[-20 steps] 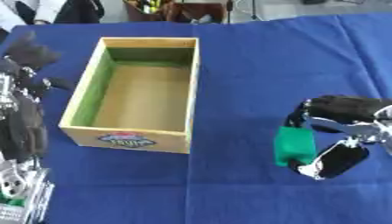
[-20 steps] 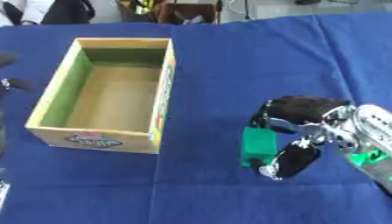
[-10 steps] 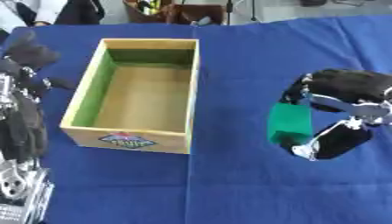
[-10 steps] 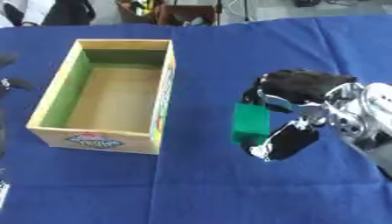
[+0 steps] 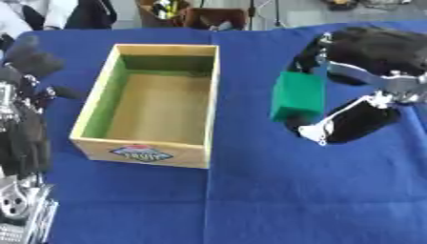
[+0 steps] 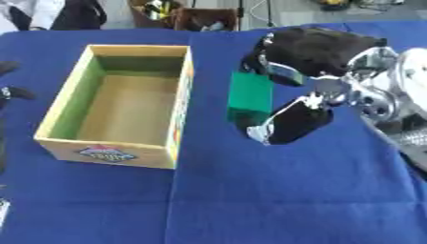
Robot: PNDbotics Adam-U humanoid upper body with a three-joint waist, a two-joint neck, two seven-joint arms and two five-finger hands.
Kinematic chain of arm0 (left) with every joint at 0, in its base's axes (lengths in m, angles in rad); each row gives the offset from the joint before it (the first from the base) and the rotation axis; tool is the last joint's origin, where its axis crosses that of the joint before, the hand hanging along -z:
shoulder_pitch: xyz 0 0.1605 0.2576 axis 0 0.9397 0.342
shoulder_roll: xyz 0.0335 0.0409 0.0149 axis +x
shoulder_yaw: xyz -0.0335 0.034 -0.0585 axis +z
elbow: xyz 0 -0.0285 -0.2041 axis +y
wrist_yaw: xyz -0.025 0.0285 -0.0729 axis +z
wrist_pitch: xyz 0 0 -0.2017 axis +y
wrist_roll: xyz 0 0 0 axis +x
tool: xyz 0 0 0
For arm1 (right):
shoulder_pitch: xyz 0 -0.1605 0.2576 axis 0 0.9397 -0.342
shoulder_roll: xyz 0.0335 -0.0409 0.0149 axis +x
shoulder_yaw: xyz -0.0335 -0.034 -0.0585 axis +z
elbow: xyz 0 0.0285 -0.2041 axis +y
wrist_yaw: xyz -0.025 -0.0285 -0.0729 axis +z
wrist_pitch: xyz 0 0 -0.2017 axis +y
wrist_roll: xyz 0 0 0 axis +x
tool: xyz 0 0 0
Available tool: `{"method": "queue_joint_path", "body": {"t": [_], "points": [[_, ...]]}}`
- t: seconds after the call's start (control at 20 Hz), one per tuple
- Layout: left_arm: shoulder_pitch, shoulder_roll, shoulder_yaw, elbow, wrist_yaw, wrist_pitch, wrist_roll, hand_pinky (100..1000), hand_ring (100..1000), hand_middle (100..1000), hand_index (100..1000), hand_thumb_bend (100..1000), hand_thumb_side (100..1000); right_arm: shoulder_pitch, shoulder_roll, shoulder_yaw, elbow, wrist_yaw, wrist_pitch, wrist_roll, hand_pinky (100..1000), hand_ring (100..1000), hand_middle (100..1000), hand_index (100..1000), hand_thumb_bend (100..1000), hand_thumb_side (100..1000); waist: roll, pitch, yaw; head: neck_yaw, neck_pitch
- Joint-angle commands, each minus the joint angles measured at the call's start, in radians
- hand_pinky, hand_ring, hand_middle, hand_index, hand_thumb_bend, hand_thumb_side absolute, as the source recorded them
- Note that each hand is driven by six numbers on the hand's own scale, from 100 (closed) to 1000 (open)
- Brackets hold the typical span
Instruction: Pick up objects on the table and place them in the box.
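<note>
My right hand (image 5: 367, 52) holds a green rectangular block (image 5: 297, 96) between curled fingers above and the thumb (image 5: 350, 125) below. The block hangs upright above the blue tablecloth, just right of the wooden box (image 5: 150, 102). The box is open-topped, with a green inner left wall, a bare brown floor and a diamond-shaped label on its front. Nothing lies inside it. My left hand (image 5: 23, 138) hovers at the left edge beside the box, its dark fingers hanging relaxed and holding nothing.
A blue cloth (image 5: 250, 200) covers the whole table. Beyond the far edge stand a brown crate (image 5: 213, 16) and some dark items. Open cloth stretches in front of the box and to the lower right.
My right hand has lifted the green block off the cloth and carried it up and leftward, closer to the box's right wall. The left hand has stayed put.
</note>
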Motion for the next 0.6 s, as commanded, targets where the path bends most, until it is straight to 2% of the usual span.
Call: {"method": "queue_joint_path", "body": {"t": [0.05, 0.2, 0.6], "points": [[-0.003, 0.015, -0.002, -0.017, 0.004, -0.001, -0.003, 496, 768, 882, 732, 100, 984, -0.046, 0.027, -0.017, 0.018, 0.023, 0.007, -0.001, 772, 755, 401, 504, 100, 473, -0.004, -0.027, 0.005, -0.005, -0.003], [-0.001, 0.013, -0.003, -0.017, 0.004, 0.0, -0.004, 496, 767, 883, 732, 100, 985, -0.087, 0.073, -0.02, 0.052, 0.019, 0.017, 0.0, 774, 756, 395, 501, 100, 481, -0.005, -0.027, 0.01, -0.008, -0.003], [-0.005, 0.012, -0.006, -0.017, 0.008, 0.001, -0.007, 496, 767, 883, 732, 100, 986, -0.183, 0.221, -0.029, 0.215, 0.097, 0.005, -0.045, 782, 758, 387, 498, 100, 498, -0.007, -0.026, 0.024, -0.019, -0.006]]}}
